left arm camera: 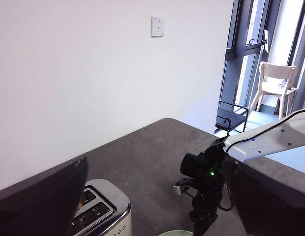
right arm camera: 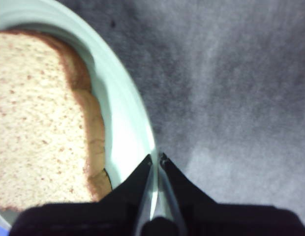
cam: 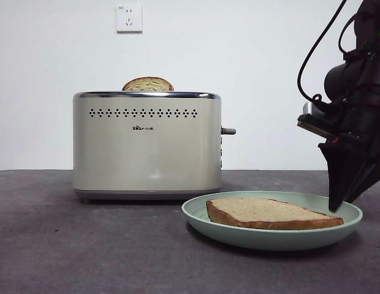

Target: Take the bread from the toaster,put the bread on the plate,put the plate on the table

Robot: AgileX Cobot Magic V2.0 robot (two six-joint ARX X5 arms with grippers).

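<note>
Now the flat tan slice of toast with its dark crust (cam: 273, 213) lies in the pale mint-green round plate (cam: 239, 231) on the dark matte surface (cam: 86, 245) beside the cream toaster (cam: 147, 144), while the right tool (right arm camera: 155, 158) is at the plate's rim, shut on nothing, and the left tool (left arm camera: 157, 196) waits high, spread wide.

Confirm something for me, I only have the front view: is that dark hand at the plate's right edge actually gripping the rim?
Observer: No. The right wrist view shows the right hand with its jaws closed on nothing at the rim of the plate.
Operator: Is it pinching the bread?
Observer: No. The bread lies just inside the rim, close beside one jaw.
Operator: Where's the other arm?
Observer: The left hand hangs open high above the toaster, holding nothing.
</note>
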